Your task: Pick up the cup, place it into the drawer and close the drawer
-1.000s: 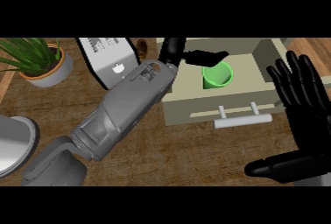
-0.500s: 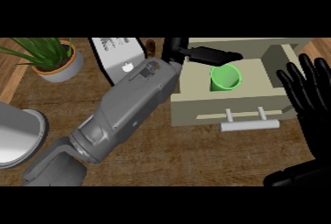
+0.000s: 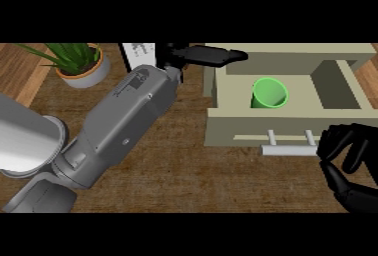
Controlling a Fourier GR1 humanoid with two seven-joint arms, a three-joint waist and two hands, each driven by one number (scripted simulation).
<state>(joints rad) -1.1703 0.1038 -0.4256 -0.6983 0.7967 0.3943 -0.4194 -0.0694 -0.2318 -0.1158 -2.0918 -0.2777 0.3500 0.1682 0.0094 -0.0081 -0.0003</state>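
Cup [image 3: 269, 93]: green, upright, inside the open drawer [image 3: 280, 125]. Left hand [image 3: 210, 54]: over the drawer's rear left corner, fingers straight, holding nothing. Right hand [image 3: 347, 160]: just beside the right end of the drawer handle [image 3: 289, 149], fingers curled, empty. Potted plant [image 3: 77, 62]: on the table [image 3: 192, 175], far left.

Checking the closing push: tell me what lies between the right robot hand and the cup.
Head view: between the right robot hand and cup lie the drawer's front and handle.
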